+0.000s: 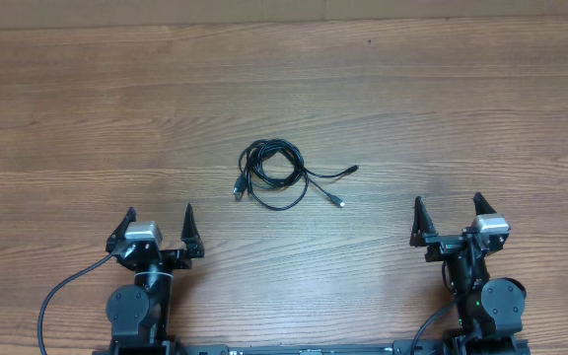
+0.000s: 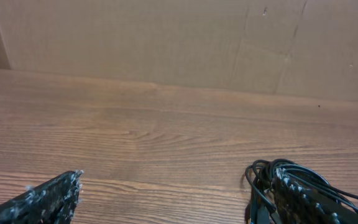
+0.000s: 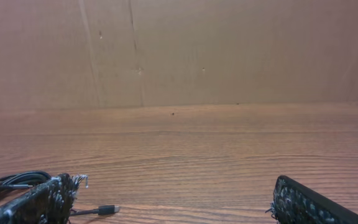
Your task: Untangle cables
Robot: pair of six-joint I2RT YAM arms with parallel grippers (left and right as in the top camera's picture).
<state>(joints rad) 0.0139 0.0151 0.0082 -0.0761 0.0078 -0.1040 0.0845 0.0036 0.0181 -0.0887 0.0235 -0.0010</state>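
The cables (image 1: 274, 174) lie as a small black tangle of loops in the middle of the wooden table, with two plug ends trailing to the right (image 1: 351, 171) and one at the left. My left gripper (image 1: 159, 221) is open and empty, below and left of the tangle. My right gripper (image 1: 449, 211) is open and empty, below and right of it. In the left wrist view the tangle (image 2: 263, 177) shows partly behind my right finger. In the right wrist view the loops (image 3: 8, 182) and one plug (image 3: 107, 209) show at the lower left.
The wooden table (image 1: 87, 108) runs wide on all sides. A brown cardboard wall (image 2: 166, 37) stands along the far edge. Thick black wires run along both arm bases at the near edge.
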